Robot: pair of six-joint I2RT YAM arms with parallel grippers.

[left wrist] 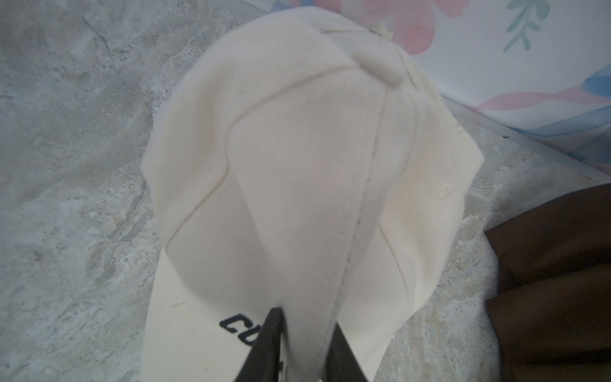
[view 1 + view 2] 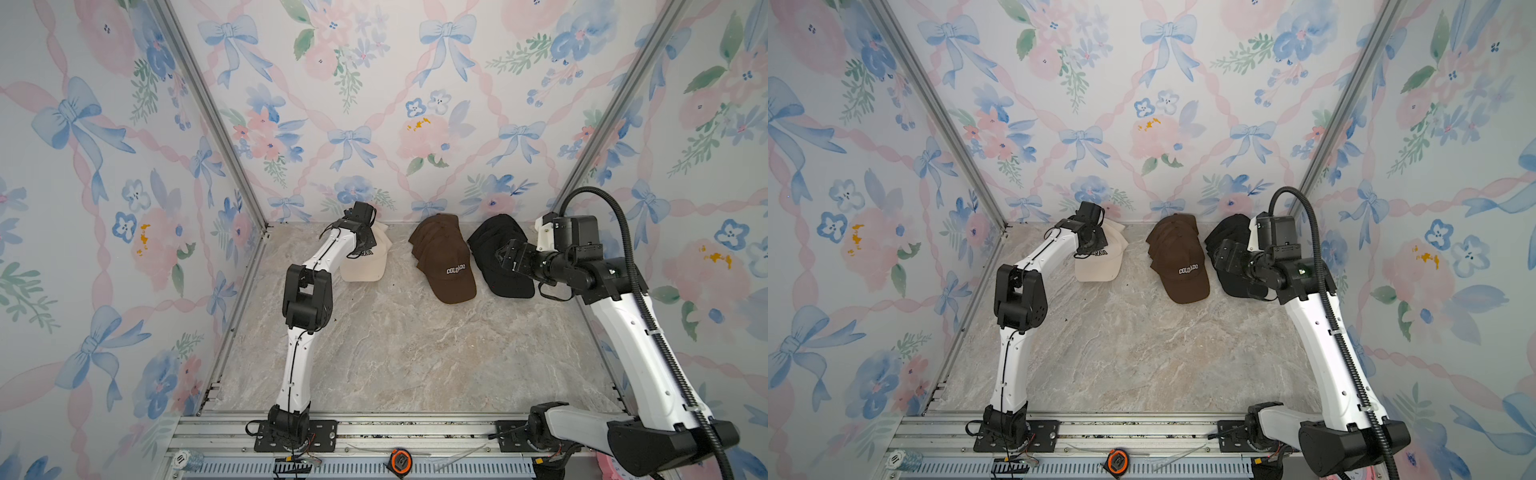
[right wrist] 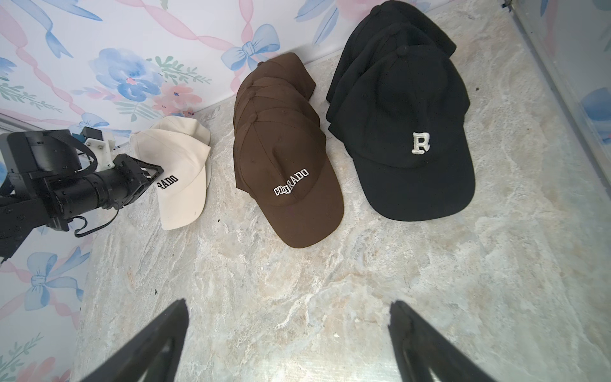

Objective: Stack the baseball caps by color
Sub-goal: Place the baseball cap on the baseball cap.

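The left gripper (image 1: 302, 334) pinches the soft, floppy top cream cap (image 1: 297, 185), probably by its front fold. At three o'clock, the right gripper (image 3: 287, 334) gapes empty.

Your left arm reaches far forward, its elbow bent upward, and the left gripper (image 1: 302, 344) has its fingers (image 1: 264, 344) drawn close together, pinching fabric. Your right arm bends inward, and the right gripper (image 3: 287, 344) hangs with fingers (image 3: 426, 347) spread wide, holding nothing.
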